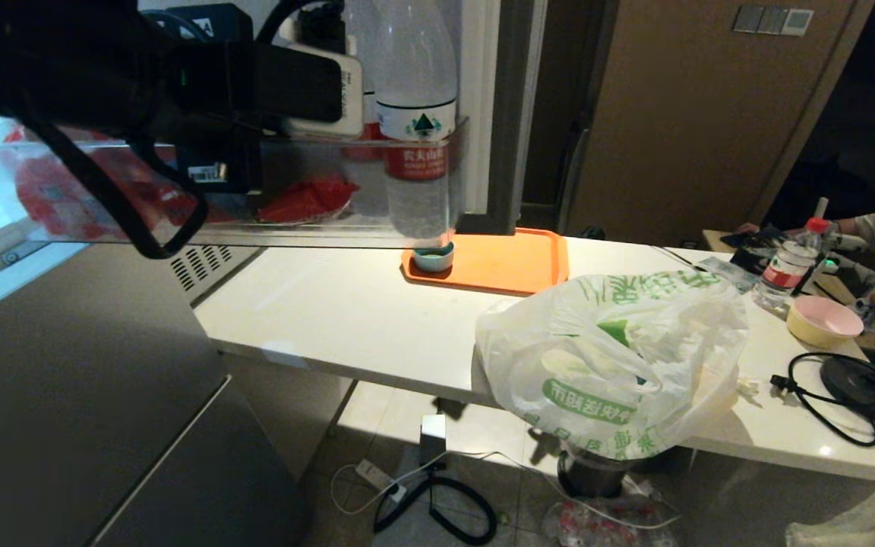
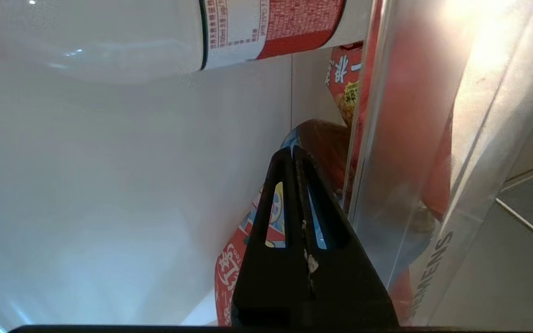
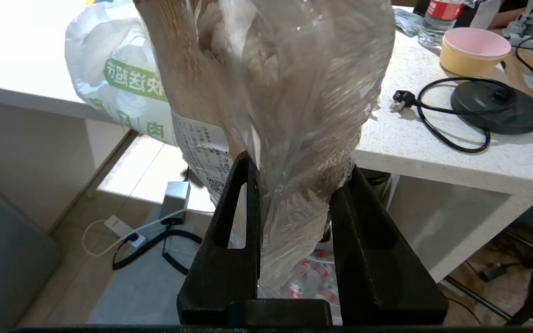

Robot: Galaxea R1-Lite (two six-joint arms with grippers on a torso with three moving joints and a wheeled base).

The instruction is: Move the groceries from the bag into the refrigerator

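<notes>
Left tool [image 2: 294, 155] pressed together inside refrigerator door shelf [image 2: 433, 152], right tool [image 3: 294, 203] pinching clear bread pack [image 3: 271, 92]: could slip.

A home kitchen: an open refrigerator [image 1: 65, 395] beside a white counter [image 1: 331, 311] with a kettle base [image 1: 867, 386]

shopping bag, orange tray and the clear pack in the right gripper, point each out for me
shopping bag [image 1: 612, 357], head view, on its crinkled front above the green oval.
orange tray [image 1: 510, 262], head view, on its bare floor.
clear pack [image 3: 294, 92], right wrist view, on the film above the right gripper [image 3: 294, 185].
</notes>
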